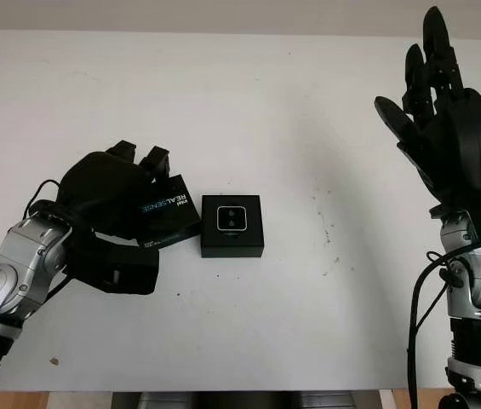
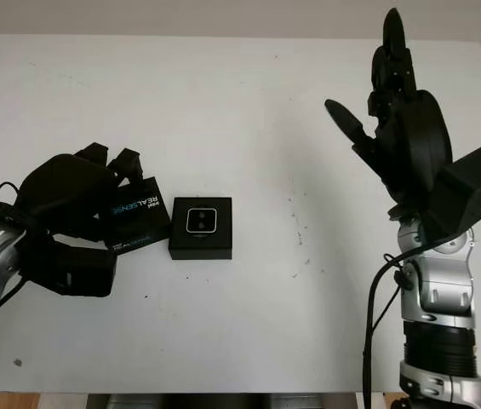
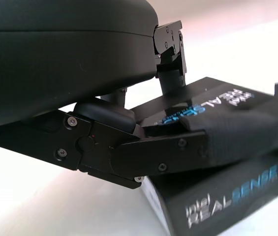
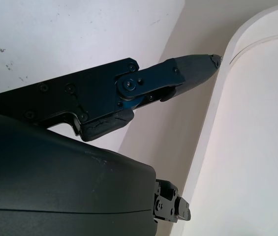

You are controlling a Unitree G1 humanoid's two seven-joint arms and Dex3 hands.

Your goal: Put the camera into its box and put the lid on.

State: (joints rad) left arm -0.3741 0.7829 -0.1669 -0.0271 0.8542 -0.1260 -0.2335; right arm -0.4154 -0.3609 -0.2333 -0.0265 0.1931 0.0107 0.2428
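Note:
A small black box (image 1: 232, 227) sits open near the table's middle, with the camera (image 1: 232, 219) lying in it, silver-rimmed black face up. Just left of it is the black lid (image 1: 170, 210), printed "Intel REALSENSE" and tilted, one corner close to the box. My left hand (image 1: 142, 204) is shut on the lid. In the left wrist view a padded finger (image 3: 227, 132) presses across the lid (image 3: 212, 206). My right hand (image 2: 393, 111) is held up above the table's right side, open, well away from the box.
The white table (image 1: 249, 111) stretches wide behind and to the right of the box, with a few dark specks (image 1: 325, 230) right of it. Its front edge (image 1: 223, 388) runs near the bottom of the eye views. A cable (image 1: 415, 324) hangs by the right forearm.

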